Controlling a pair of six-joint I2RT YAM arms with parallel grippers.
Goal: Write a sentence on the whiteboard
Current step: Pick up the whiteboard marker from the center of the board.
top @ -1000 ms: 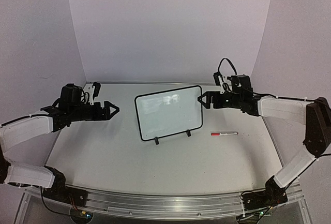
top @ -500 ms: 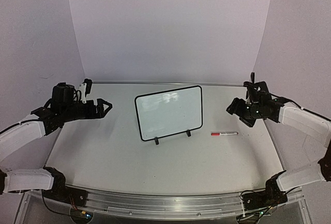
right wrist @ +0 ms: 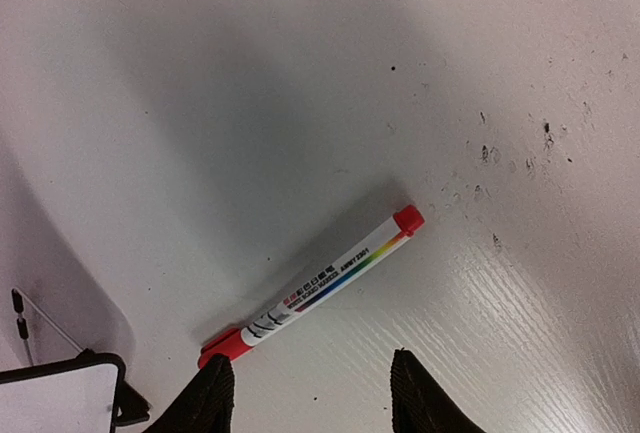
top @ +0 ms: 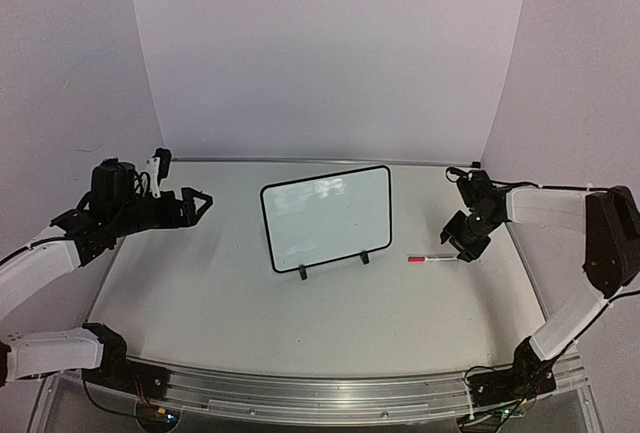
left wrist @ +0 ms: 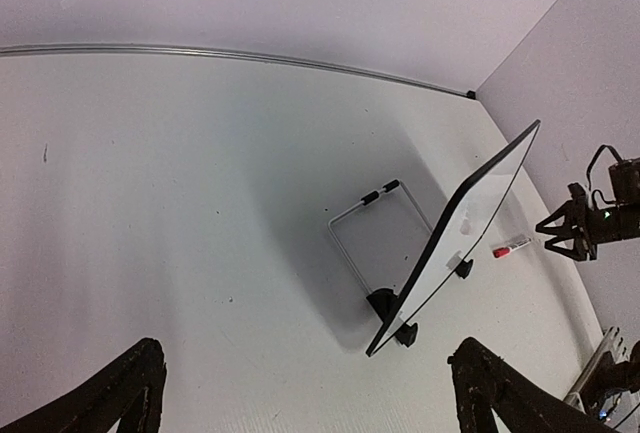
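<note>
Your right gripper (top: 463, 246) hangs over the red-capped marker (right wrist: 312, 290), fingers apart, empty, poised to grab it. The whiteboard (top: 326, 217) stands propped at its nine o'clock, facing you for writing; left gripper (top: 200, 203) spread wide.

Right end effector (top: 462, 249) now above marker (top: 433, 258)

The whiteboard (top: 326, 215) looks glossy, the marker (right wrist: 311, 287) smooth plastic, the table (top: 300, 323) semi-gloss.

arms: left arm (top: 40, 261) and right arm (top: 548, 207), white-shelled links, black joints | left gripper (top: 204, 203), right gripper (top: 462, 246): matte black, angular fingers | left wrist: small white bracket (top: 155, 165) | bases (top: 108, 357): black, thin loose wires alongside
</note>
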